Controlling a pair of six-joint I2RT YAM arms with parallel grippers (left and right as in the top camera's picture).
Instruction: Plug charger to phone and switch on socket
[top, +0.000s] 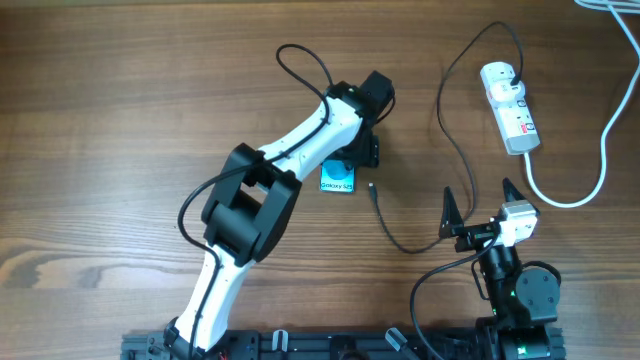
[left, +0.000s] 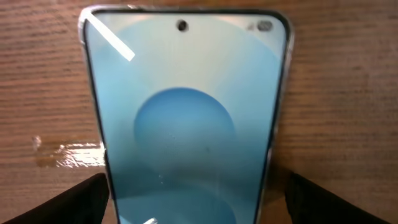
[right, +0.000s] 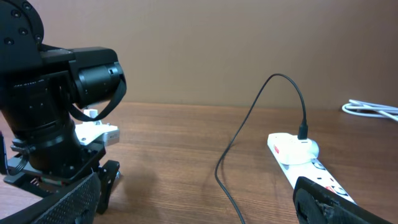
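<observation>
The phone (top: 338, 182) lies flat on the table with its cyan screen up and fills the left wrist view (left: 186, 112). My left gripper (top: 352, 152) is open and low over it, a finger on either side of it (left: 196, 202). The charger cable (top: 455, 150) runs from the white adapter (top: 497, 75), plugged into the socket strip (top: 512, 110), to its connector tip (top: 372, 186), which lies just right of the phone. My right gripper (top: 482, 205) is open and empty, in front of the socket (right: 305, 158) strip.
The socket's thick white cord (top: 590, 170) loops along the right edge of the table. The left arm's body (right: 56, 118) stands at the left of the right wrist view. A brown wall stands behind the table.
</observation>
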